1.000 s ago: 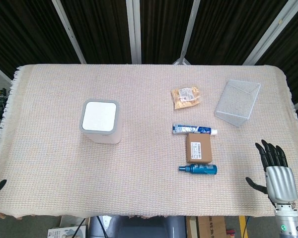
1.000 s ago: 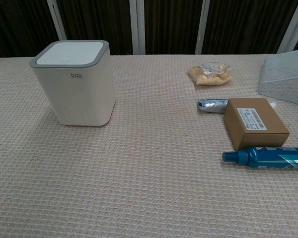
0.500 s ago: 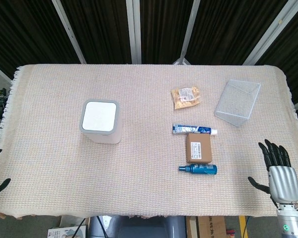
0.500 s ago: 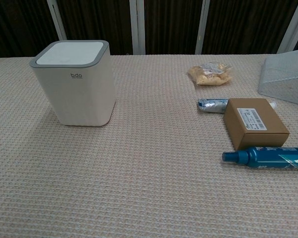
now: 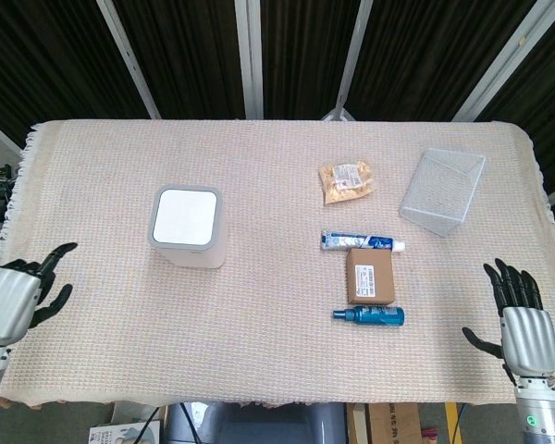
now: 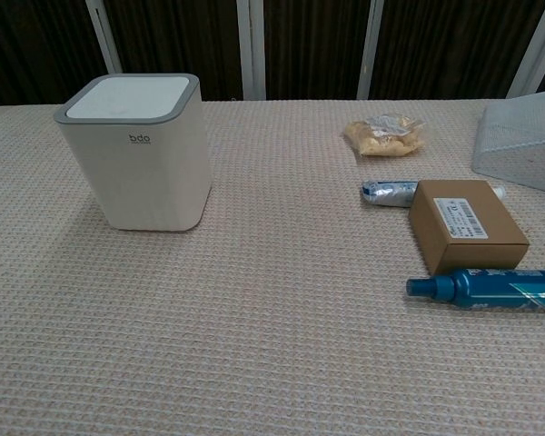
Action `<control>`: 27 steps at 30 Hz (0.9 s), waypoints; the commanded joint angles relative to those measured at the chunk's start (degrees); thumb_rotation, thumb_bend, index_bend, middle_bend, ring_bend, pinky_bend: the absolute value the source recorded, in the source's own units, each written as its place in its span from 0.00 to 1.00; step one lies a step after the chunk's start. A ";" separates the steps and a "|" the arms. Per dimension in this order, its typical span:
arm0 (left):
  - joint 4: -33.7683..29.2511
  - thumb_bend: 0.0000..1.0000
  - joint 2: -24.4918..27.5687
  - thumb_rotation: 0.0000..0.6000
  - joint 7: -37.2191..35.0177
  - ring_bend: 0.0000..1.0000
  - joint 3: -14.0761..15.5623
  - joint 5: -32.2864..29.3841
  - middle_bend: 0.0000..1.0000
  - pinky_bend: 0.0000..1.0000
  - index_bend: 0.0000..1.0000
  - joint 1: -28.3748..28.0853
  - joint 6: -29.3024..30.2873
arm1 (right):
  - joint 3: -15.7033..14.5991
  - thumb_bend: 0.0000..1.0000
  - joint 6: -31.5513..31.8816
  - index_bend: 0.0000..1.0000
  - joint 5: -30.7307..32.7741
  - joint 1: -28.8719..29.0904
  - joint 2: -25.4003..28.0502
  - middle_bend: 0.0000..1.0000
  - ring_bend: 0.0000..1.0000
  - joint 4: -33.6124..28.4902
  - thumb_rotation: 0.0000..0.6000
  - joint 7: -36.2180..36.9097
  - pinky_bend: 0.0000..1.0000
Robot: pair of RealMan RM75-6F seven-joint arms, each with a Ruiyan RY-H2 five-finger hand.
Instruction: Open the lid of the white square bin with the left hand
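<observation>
The white square bin (image 5: 189, 228) stands left of centre on the woven cloth, its flat white lid (image 5: 185, 217) down inside a grey rim; the chest view shows the bin (image 6: 139, 152) upright at the left. My left hand (image 5: 12, 296) hovers at the table's left front corner, well to the left of the bin, fingers spread and holding nothing. My right hand (image 5: 517, 317) is at the right front corner, fingers spread, empty. Neither hand appears in the chest view.
Right of centre lie a snack packet (image 5: 346, 179), a toothpaste tube (image 5: 363, 242), a brown box (image 5: 371, 276) and a blue spray bottle (image 5: 370, 316). A clear wire basket (image 5: 442, 191) lies tipped at the back right.
My left hand has come further into the head view at the left front corner, moving inward. The right hand has stayed almost still. The bin has not moved.
</observation>
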 commanded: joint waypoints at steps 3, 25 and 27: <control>-7.32 0.59 0.63 1.00 9.13 0.78 -2.84 -4.97 0.91 0.71 0.23 -7.38 -10.67 | -0.01 0.14 -0.04 0.10 0.05 0.01 -0.01 0.00 0.04 0.02 1.00 -0.09 0.03; -10.28 0.60 -6.94 1.00 22.78 0.78 -5.94 -28.24 0.90 0.71 0.23 -19.93 -23.25 | 0.11 0.14 0.31 0.10 0.12 -0.25 0.62 0.00 0.04 -0.26 1.00 0.68 0.03; -9.81 0.60 -7.37 1.00 23.27 0.78 -5.71 -29.23 0.90 0.71 0.23 -20.76 -23.59 | 0.16 0.14 0.37 0.10 0.18 -0.27 0.63 0.00 0.04 -0.27 1.00 0.71 0.03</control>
